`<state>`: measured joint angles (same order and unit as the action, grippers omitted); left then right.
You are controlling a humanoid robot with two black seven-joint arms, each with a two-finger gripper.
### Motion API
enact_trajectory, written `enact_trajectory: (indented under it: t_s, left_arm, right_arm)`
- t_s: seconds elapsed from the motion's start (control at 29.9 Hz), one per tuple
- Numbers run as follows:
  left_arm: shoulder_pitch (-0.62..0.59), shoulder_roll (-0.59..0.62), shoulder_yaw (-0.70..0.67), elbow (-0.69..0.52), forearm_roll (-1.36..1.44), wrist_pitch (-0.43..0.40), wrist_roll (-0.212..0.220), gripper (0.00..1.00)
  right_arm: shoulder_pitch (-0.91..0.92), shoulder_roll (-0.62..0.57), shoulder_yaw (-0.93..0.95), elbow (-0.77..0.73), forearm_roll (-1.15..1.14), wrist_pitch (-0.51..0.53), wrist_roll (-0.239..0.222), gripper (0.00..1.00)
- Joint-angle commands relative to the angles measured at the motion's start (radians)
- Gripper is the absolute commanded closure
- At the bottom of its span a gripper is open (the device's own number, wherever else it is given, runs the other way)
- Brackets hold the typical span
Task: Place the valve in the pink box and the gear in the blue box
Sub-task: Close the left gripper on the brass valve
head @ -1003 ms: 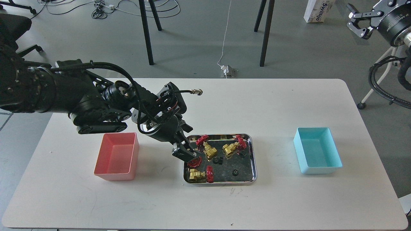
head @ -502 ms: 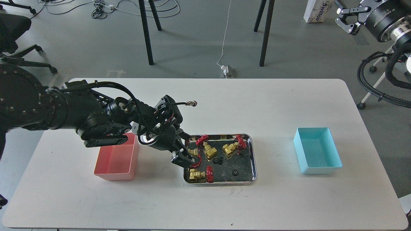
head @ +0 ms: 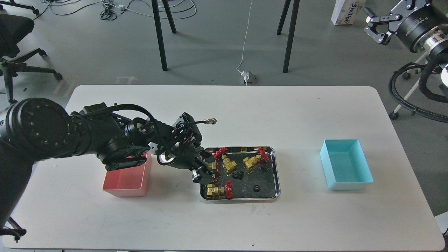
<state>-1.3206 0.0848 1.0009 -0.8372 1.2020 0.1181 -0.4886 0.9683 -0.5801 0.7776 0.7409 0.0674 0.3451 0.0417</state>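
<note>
My left gripper (head: 204, 174) is at the left end of the steel tray (head: 276, 175), starting to close on a valve (head: 211, 165) by its red handwheel; the brass body sticks out above the fingers. Three more valves lie in the tray: one at the centre (head: 228, 164), one to the right (head: 252, 161), one at the front left (head: 216, 191). Small black gears (head: 238, 175) (head: 256, 188) lie between them. The pink box (head: 126, 182) stands to the left, its back partly hidden by my left arm. The blue box (head: 344, 164) stands empty at the right. My right gripper (head: 375, 27) is open, high at the upper right, off the table.
The white table (head: 224, 224) carries only the tray and both boxes. Beyond its far edge are black table legs (head: 159, 35), floor cables, and a power adapter (head: 247, 77). An office chair (head: 21, 45) stands at the far left.
My left gripper came down to the valve's red handwheel and began to close. My left arm sank towards the pink box. My right gripper hardly moved.
</note>
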Motion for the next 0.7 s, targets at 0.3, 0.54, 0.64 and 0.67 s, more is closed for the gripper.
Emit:
enact_trajectory:
  t_s: [0.3,0.54,0.64,0.67]
  left_arm:
    - [0.012,0.0,0.007,0.009,0.014,0.041,0.0,0.37]
    - [0.009,0.001,0.01,0.009,0.017,0.046,0.0,0.66]
    - [0.009,0.001,0.01,0.007,0.025,0.06,0.0,0.74]
    - [0.009,0.003,0.01,0.007,0.028,0.063,0.0,0.77]
  right_arm:
    - [-0.017,0.002,0.002,0.0,0.0,-0.003,0.001,0.0]
    - [-0.022,0.002,0.002,-0.002,0.0,-0.003,0.001,0.0]
    - [-0.025,0.002,0.002,-0.002,0.0,-0.003,0.001,0.0]
    - [-0.026,0.002,0.002,-0.002,0.0,-0.003,0.001,0.0]
